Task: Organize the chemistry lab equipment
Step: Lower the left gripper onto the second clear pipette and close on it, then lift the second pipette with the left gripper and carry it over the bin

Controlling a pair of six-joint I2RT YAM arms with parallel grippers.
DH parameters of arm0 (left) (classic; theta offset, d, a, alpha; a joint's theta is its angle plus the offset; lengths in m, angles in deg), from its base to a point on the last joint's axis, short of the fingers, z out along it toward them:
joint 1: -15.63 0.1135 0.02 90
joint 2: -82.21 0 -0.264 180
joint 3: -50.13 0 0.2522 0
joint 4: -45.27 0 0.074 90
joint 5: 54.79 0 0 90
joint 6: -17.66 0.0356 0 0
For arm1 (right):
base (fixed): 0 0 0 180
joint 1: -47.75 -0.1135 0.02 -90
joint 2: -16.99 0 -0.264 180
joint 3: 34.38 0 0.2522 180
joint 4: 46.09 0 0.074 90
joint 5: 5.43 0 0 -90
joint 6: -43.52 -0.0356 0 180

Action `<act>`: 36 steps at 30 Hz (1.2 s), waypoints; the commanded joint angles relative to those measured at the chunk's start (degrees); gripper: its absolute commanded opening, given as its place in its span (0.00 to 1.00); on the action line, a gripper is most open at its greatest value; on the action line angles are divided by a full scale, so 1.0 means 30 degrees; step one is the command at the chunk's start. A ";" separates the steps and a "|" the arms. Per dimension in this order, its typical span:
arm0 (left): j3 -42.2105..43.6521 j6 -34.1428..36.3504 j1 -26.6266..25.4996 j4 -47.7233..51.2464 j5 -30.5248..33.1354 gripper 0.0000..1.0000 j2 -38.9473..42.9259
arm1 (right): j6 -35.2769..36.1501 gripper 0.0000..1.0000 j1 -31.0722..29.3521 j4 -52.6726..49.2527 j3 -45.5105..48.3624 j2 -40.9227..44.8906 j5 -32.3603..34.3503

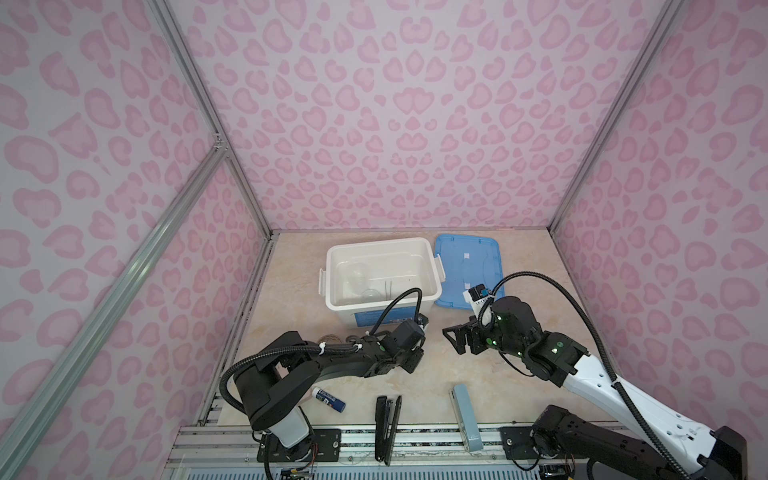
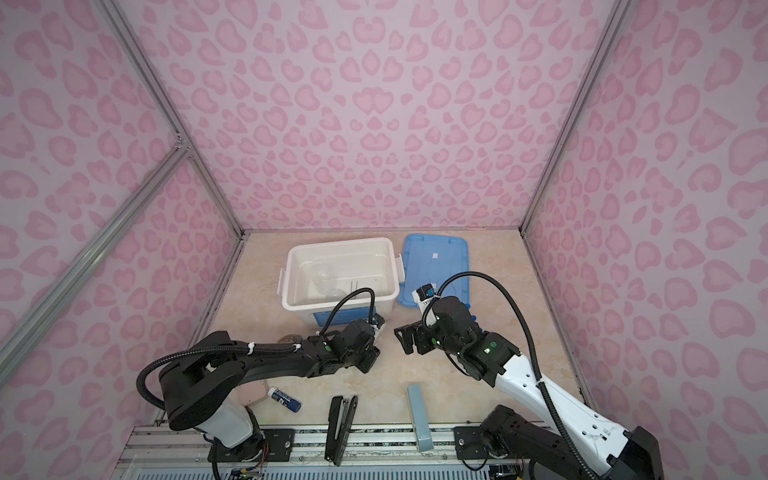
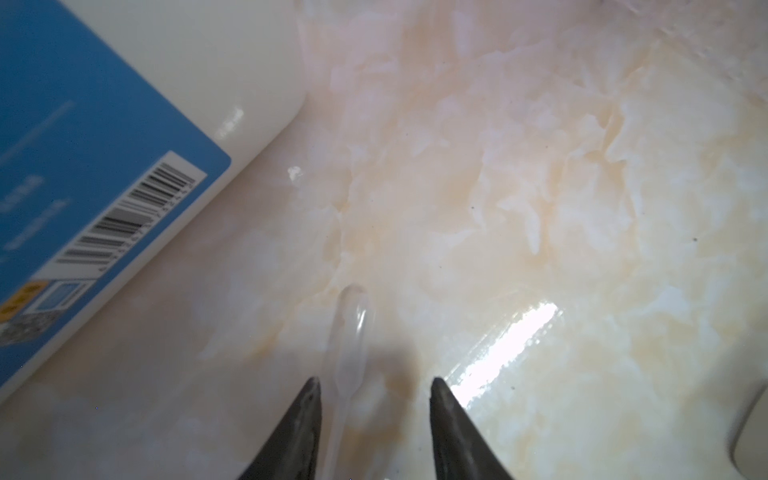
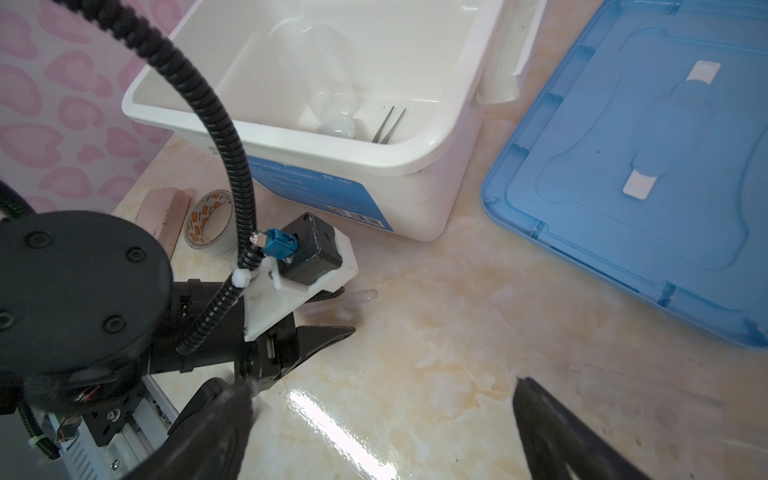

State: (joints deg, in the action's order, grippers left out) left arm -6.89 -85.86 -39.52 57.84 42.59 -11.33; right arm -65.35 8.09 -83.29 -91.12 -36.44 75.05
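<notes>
Left arm (image 1: 332, 361) stretched low, left pincer (image 3: 374, 380) spread astride a clear dropper (image 3: 351, 328) (lying on the table (image 3: 519, 199)); right pincer (image 4: 382, 384) hovers, spread wide.

Dropper (image 3: 351, 332) stem cut off by left wrist view's edge

There are two staplers (image 1: 386, 428) (image 1: 465, 411), one bin (image 1: 331, 274), one lid (image 1: 465, 257), one glue stick (image 1: 330, 400), one tape roll (image 4: 210, 222) and one dropper (image 3: 351, 328).

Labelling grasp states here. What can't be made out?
- Left pincer: whether it touches the dropper; left wrist view, stem blurred against a finger.
- Same pincer, both top views: hidden beneath its own arm.
- Clear pieces in the white bin: too faint to identify.
</notes>
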 commanded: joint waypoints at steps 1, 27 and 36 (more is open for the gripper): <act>0.0089 -0.0165 0.0148 -0.1068 -0.0188 0.45 -0.0319 | -0.0124 0.99 -0.0030 0.0313 0.0293 0.0275 0.0309; -0.0456 -0.0120 0.0368 -0.0251 0.0794 0.13 -0.1433 | 0.0066 0.98 -0.0169 0.0324 -0.0396 -0.0222 0.0290; -0.0380 -0.0459 0.0338 -0.0039 0.0881 0.08 -0.1430 | 0.0838 0.98 -0.0169 -0.0162 -0.1522 -0.1032 0.0334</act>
State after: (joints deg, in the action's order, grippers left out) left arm -7.90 -86.29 -38.45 54.69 44.86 -15.44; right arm -63.98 7.61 -83.53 -95.28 -39.17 75.55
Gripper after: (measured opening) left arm 0.094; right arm 0.980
